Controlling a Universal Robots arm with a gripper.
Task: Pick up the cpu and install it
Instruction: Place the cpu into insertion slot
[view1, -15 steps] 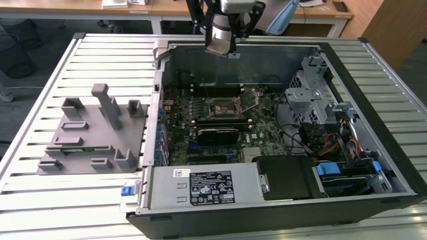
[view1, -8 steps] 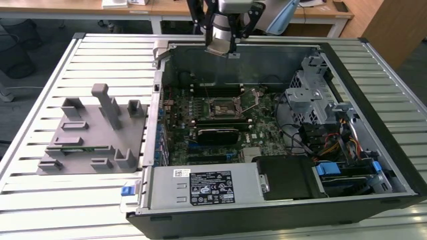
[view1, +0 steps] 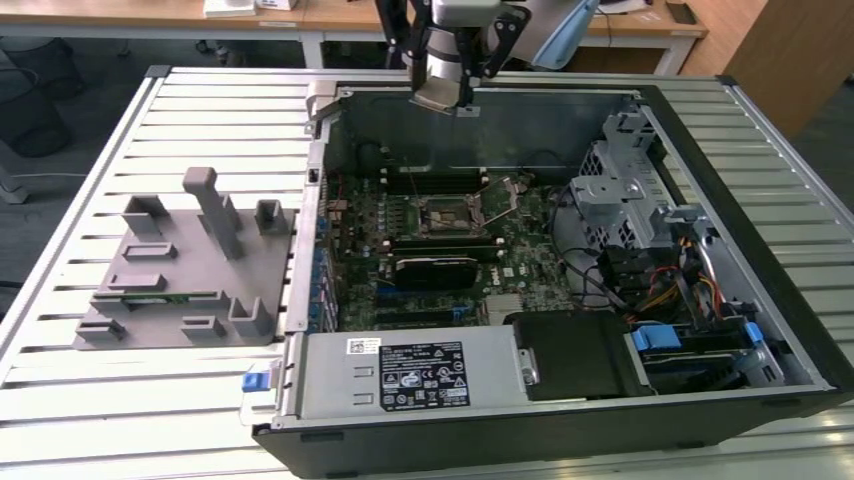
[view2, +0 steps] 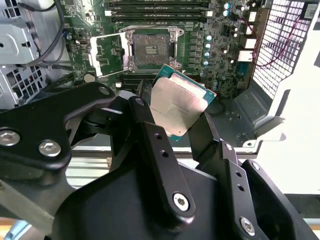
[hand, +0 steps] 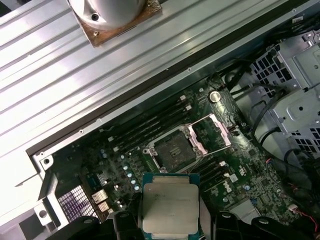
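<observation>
Exterior view, top centre: the gripper (view1: 446, 92) hangs above the case (view1: 534, 115), jaws clamped on the cpu (view1: 438, 98). Second wrist view: the cpu sits tilted between the fingers (view2: 145, 125), clear of the socket (view2: 150, 50). First wrist view: the socket lies open; a skewed cpu could likely slip or bend pins.

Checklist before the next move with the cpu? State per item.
1. Grip: gripper shut on the cpu by its edges: ok.
2. Retention frame of the socket swung open: ok.
3. Socket empty: ok.
4. Cpu over the socket: not ok; in the exterior view it hangs by the case wall, off the socket.
5. Cpu square to the socket: not ok, turned in the second wrist view.
6. Corner marking matched: cannot tell.
</observation>
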